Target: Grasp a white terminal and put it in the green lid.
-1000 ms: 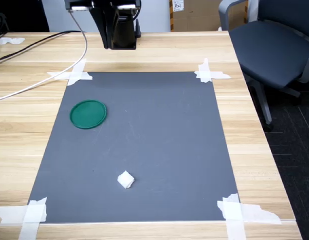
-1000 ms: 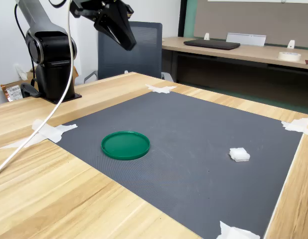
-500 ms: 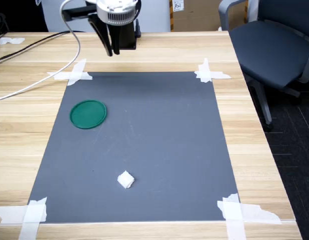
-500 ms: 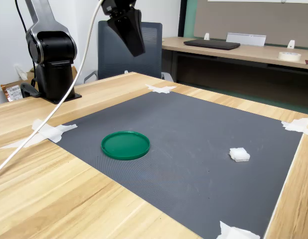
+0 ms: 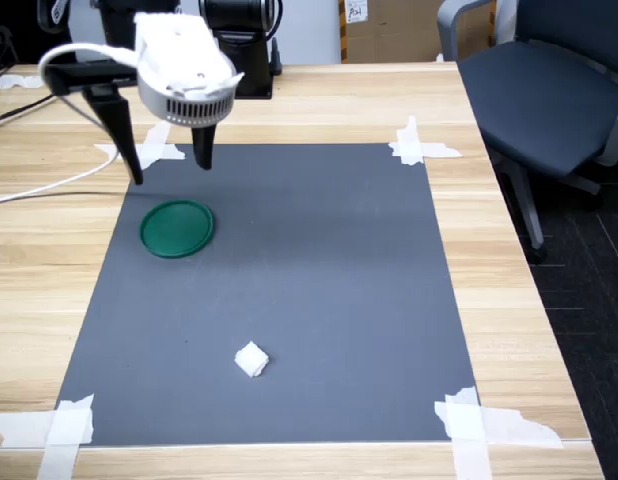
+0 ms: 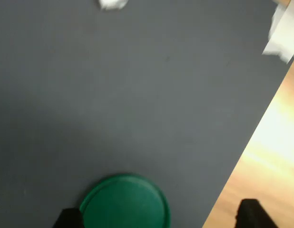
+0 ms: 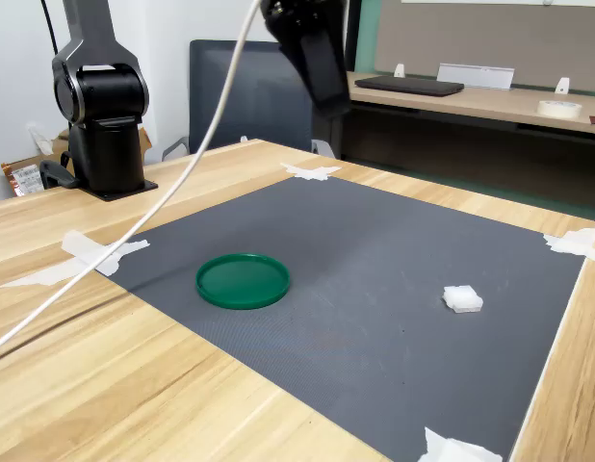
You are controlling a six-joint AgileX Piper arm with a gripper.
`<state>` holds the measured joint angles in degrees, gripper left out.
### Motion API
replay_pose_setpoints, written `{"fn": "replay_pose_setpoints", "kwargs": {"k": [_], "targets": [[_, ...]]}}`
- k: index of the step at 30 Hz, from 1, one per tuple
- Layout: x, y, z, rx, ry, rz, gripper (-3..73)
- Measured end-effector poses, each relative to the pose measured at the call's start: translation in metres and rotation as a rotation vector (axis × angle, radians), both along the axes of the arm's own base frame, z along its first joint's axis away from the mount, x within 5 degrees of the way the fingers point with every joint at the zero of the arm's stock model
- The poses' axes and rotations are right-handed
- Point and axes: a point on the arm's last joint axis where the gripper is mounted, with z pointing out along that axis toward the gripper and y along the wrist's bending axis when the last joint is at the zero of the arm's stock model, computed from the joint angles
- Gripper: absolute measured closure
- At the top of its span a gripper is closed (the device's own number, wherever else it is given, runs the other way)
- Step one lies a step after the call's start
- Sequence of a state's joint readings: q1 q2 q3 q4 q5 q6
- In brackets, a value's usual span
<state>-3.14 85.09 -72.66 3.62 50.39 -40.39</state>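
The white-housed end effector [image 5: 167, 172] with its two dark fingers hangs in the air above the far part of the dark grey mat [image 5: 319, 270], its fingers spread well apart and holding nothing. In the first exterior view it sits just beyond the flat round dark-green plastic lid [image 5: 176, 228], pointing downward, which suggests the arm is travelling out over the work area and has not yet begun its descent toward the piece to be grasped.

The small white blocky plastic terminal [image 5: 251, 359] lies alone on the mat near the mat's front edge, well apart from the lid and from the end effector; in the second exterior view it rests toward the mat's right side [image 7: 462, 299]. The lid [image 7: 243, 280] lies flat and appears empty, so nothing has been placed yet. White tape strips [image 5: 416, 144] hold the mat's corners to the light wooden table [image 5: 529, 300], presumably to keep the mat from sliding.

In the wrist view the lid [image 6: 124, 201] is cut off at the frame edge, the two finger tips show only as dark corners, and a blurred white patch [image 6: 112, 4] at the opposite edge is probably the terminal, though too smeared to be sure. The second exterior view crops the end effector's upper part.
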Motion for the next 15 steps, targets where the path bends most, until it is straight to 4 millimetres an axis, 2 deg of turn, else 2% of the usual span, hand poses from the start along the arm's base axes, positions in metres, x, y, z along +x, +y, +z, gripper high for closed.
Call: {"fn": "replay_pose_setpoints", "kwargs": {"k": [8,15], "targets": [[0.039,0.004,-0.006,-0.003,0.136,0.163,9.4],[0.077,0.007,-0.011,-0.009,0.140,0.194,9.7]]}}
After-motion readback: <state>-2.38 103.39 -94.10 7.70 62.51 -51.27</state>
